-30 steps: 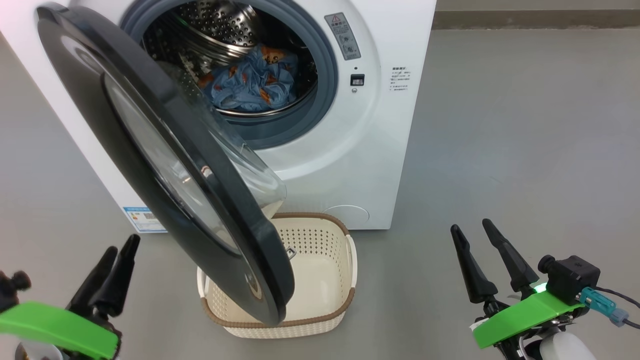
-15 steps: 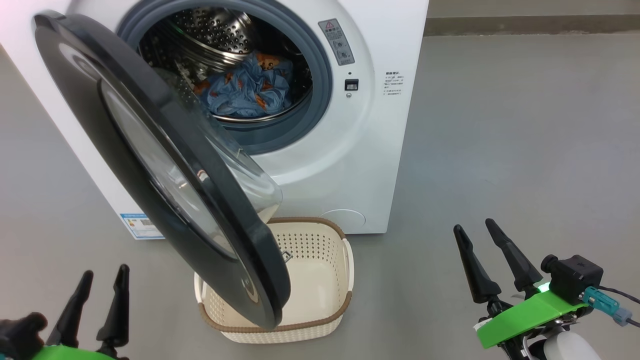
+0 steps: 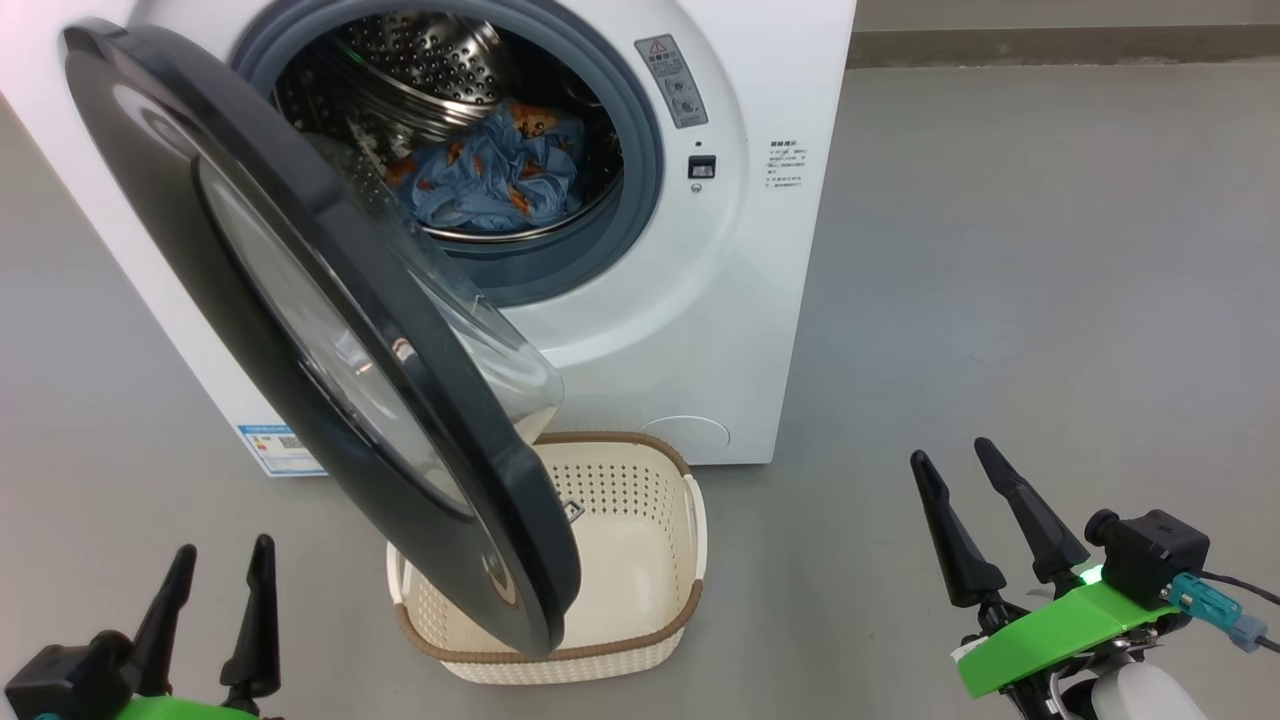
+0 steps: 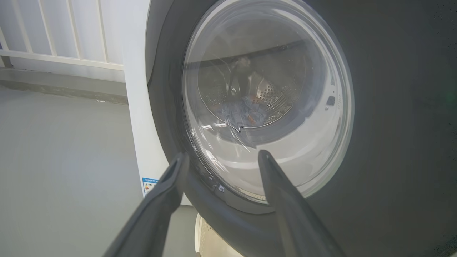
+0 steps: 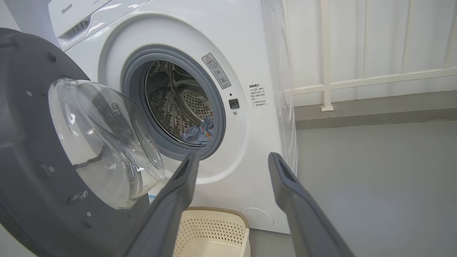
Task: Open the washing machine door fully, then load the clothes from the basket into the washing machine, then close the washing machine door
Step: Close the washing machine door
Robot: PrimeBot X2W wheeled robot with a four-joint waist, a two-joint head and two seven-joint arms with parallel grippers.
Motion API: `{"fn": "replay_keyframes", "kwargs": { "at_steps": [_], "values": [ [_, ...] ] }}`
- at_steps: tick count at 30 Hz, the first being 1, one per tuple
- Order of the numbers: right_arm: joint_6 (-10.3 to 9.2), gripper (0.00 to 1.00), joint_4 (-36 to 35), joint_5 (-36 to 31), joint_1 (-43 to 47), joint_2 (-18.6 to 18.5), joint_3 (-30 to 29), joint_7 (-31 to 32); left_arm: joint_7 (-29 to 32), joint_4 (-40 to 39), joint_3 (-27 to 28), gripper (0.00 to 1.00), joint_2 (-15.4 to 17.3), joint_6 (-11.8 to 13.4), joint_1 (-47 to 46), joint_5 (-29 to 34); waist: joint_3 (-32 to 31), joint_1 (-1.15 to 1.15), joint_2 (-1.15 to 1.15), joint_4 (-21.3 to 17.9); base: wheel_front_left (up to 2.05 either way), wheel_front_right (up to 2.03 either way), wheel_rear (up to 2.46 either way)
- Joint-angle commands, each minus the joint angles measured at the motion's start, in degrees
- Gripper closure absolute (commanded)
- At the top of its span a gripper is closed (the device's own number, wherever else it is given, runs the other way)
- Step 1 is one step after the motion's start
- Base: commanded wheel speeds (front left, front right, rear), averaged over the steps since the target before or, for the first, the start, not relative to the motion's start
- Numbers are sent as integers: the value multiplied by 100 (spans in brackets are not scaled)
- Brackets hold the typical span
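The white washing machine (image 3: pixel 760 250) stands ahead with its black-rimmed round door (image 3: pixel 330 330) swung partly open, hanging over the cream basket (image 3: pixel 640 540). Light blue clothes (image 3: pixel 495 170) with orange figures lie inside the steel drum. The basket's visible inside holds nothing. My left gripper (image 3: pixel 225 570) is open at the lower left, low and left of the door's outer face (image 4: pixel 392 107). My right gripper (image 3: pixel 955 465) is open at the lower right, apart from the machine. The right wrist view shows the door's inner glass bowl (image 5: pixel 103 142), the clothes (image 5: pixel 198 134) and the basket (image 5: pixel 214 232).
Grey floor (image 3: pixel 1050 250) spreads to the right of the machine. A white railing and low kerb (image 5: pixel 357 103) run along the wall behind. A blue label sticker (image 3: pixel 280 450) sits low on the machine's front left.
My left gripper has dropped lower and drawn back toward the frame's bottom edge. The head view shifted slightly. Door, basket and right gripper stay as they were.
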Motion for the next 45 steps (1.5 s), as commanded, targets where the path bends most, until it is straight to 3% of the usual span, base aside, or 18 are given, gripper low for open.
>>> {"fn": "replay_keyframes", "kwargs": {
  "at_steps": [1,27,28,29,31,45],
  "values": [
    [9,0,-123,-11,-59,-64,122,-27,-76,-147,258,0,86,-16,-250,74,5,0,0,-3,0,0,0],
    [9,0,-134,-11,-101,8,191,-27,-77,-120,315,0,-89,-65,-268,286,21,0,0,107,0,0,0],
    [9,17,-136,-2,-110,8,215,-27,-77,-115,308,0,-93,-65,-276,281,20,0,0,140,0,0,0],
    [9,53,-134,5,-123,8,236,-27,-77,-114,296,0,-93,-65,-284,275,21,0,0,174,0,0,0],
    [9,100,-144,14,-161,18,274,-27,-77,-109,278,0,-96,-65,-295,261,26,0,0,251,0,0,0],
    [9,100,-306,222,-781,173,775,-27,-77,42,139,0,-151,-66,-336,203,-15,0,0,1085,0,0,0]
  ]
}}
